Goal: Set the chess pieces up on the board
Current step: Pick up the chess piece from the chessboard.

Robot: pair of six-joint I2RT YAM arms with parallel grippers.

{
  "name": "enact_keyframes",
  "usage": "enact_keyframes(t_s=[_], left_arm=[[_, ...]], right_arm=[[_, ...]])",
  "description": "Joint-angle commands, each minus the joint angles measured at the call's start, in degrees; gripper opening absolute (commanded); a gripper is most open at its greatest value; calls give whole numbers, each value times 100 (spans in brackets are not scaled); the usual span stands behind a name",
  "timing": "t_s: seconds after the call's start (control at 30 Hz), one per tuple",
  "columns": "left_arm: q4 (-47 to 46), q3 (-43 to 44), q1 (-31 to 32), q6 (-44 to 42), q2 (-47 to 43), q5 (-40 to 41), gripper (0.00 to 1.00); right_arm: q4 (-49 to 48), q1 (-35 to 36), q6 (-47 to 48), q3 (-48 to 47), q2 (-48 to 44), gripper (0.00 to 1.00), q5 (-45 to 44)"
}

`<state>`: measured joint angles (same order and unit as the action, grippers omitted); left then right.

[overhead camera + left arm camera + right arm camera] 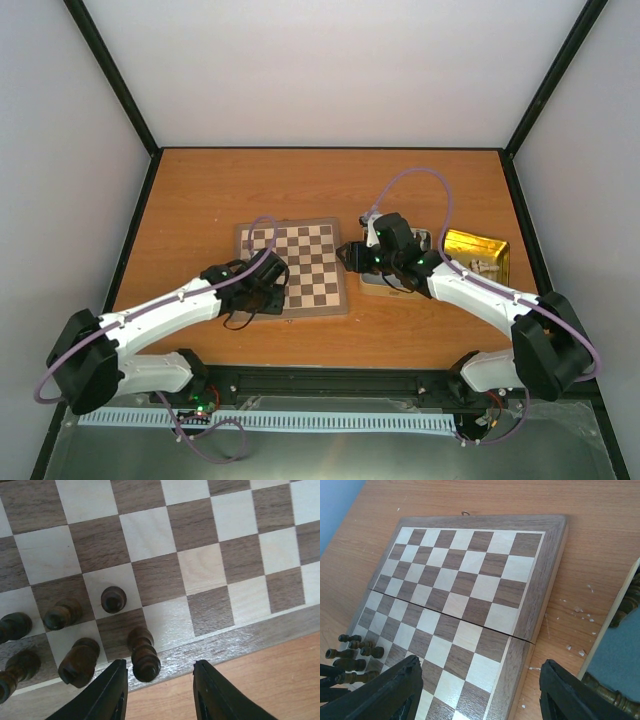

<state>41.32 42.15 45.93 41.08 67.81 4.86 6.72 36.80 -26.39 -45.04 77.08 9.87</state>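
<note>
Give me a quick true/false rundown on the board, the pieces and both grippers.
1. The dark chess pieces sit grouped near one corner of the board. True.
2. The left gripper is shut on a piece. False: it is open and holds nothing.
3. The right gripper is open. True.
4. White pieces fill the board's far rows. False: only dark pieces show on it, and the other squares are bare.
5. The gold tin lies off the board, on the right arm's side. True.
</note>
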Motion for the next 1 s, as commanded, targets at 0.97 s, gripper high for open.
enact_keyframes(t_s=[0.97], left_arm=[[-1293,108,-120,-1069,548,-995,8]], right_arm=[[39,21,-129,-6,-5,62,-252]])
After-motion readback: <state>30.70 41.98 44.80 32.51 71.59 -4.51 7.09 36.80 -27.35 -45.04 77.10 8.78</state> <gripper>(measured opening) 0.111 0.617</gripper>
